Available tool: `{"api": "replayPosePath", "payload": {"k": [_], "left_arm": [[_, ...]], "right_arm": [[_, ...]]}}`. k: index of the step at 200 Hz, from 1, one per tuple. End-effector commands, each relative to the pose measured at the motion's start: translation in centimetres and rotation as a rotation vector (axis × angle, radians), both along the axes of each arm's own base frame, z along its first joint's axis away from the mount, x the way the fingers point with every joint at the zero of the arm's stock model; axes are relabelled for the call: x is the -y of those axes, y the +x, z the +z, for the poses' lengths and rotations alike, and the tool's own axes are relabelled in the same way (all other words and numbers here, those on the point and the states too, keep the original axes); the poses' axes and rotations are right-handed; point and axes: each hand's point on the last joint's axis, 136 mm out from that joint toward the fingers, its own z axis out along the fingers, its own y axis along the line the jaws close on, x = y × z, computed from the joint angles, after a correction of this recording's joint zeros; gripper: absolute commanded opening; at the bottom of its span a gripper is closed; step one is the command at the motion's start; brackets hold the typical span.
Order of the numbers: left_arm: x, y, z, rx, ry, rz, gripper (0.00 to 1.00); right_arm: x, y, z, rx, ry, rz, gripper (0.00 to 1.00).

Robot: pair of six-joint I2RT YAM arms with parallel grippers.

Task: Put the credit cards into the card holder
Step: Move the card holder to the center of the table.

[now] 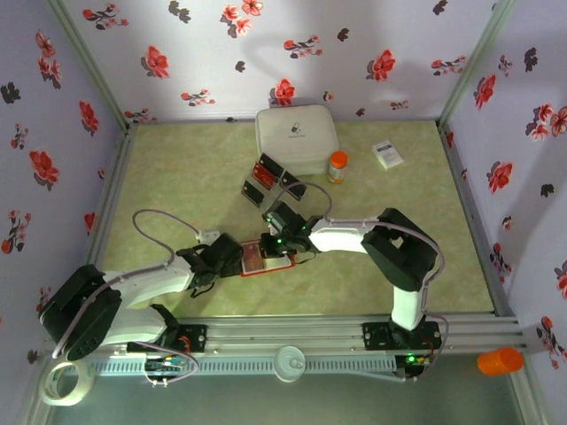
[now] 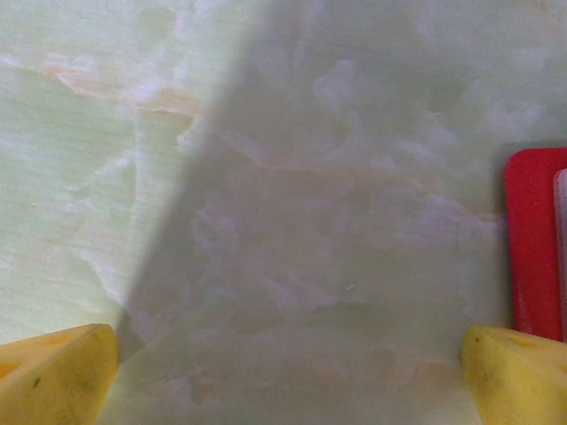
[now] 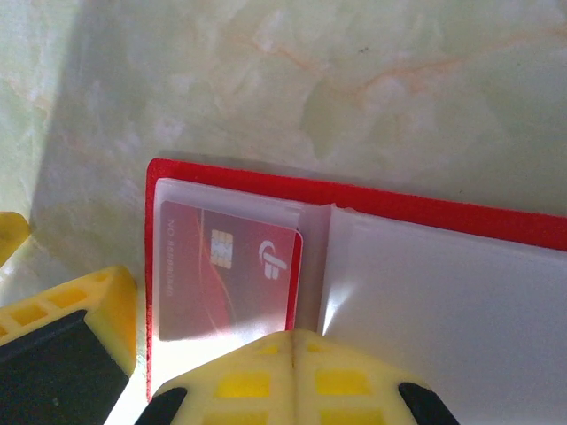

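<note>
The card is lying inside the clear left pocket of the open wallet, just ahead of your right gripper. Its fingers are pressing together with something thin probably pinched between them, and their tips are sitting at the card's near edge. By the look of it you are finishing the seating of this card, since it is showing almost wholly under the plastic.

Your left gripper is hanging over bare table with its fingers spread wide. The wallet's red edge is lying just beyond the right-hand fingertip.

Next you are probably going for the other cards, which are waiting in the black trays well beyond both sets of fingers. That is calling for parting the right fingers and taking a flat, thin pinch.
</note>
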Motion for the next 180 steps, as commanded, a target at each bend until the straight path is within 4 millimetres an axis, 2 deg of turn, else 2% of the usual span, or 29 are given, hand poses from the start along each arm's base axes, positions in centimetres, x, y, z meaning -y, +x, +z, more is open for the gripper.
{"api": "replayPosePath", "payload": {"k": [1, 89, 180], "left_arm": [[0.3, 0.0, -0.7, -0.026, 0.004, -0.021, 1.00], [0.8, 0.1, -1.1, -0.038, 0.003, -0.040, 1.00], [1.0, 0.1, -1.1, -0.039, -0.017, -0.037, 1.00]], "right_arm": [[-0.1, 0.3, -0.5, 0.003, -0.024, 0.004, 0.01], [-1.2, -0.7, -0.9, -0.019, -0.013, 0.024, 0.00], [-1.7, -0.8, 0.6, -0.011, 0.020, 0.020, 0.02]]}}
